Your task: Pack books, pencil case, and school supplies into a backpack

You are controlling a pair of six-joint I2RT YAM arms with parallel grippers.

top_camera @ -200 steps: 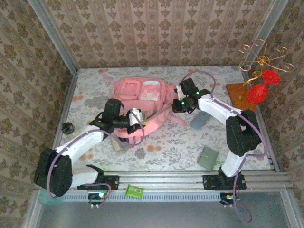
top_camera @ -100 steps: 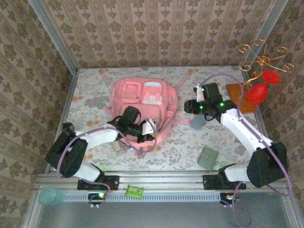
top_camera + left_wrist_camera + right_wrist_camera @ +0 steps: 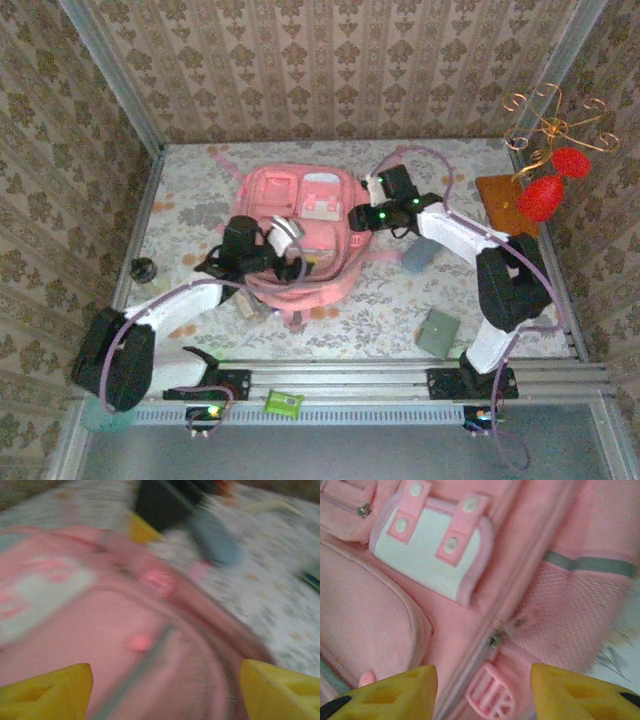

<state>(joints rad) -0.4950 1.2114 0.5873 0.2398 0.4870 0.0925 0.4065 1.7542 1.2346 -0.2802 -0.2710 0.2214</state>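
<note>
Two splayed hands (image 3: 162,682) (image 3: 481,682) over backpack (image 3: 265,195)

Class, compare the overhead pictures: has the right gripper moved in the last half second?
Yes. The right gripper moved left, away from the brown board, to hover over the backpack.

Backpack (image 3: 300,225): pink; white pocket panel (image 3: 427,555), grey band (image 3: 590,565) across its mesh side.
Tablecloth (image 3: 400,305) beneath backpack: pale floral, orange flecks.
Wall (image 3: 330,70) behind backpack: brown damask.
Right of backpack: grey-blue item (image 3: 417,256), red ornaments (image 3: 548,190).
Right gripper (image 3: 482,682) fingertips (image 3: 385,695) over backpack: yellow.
</note>
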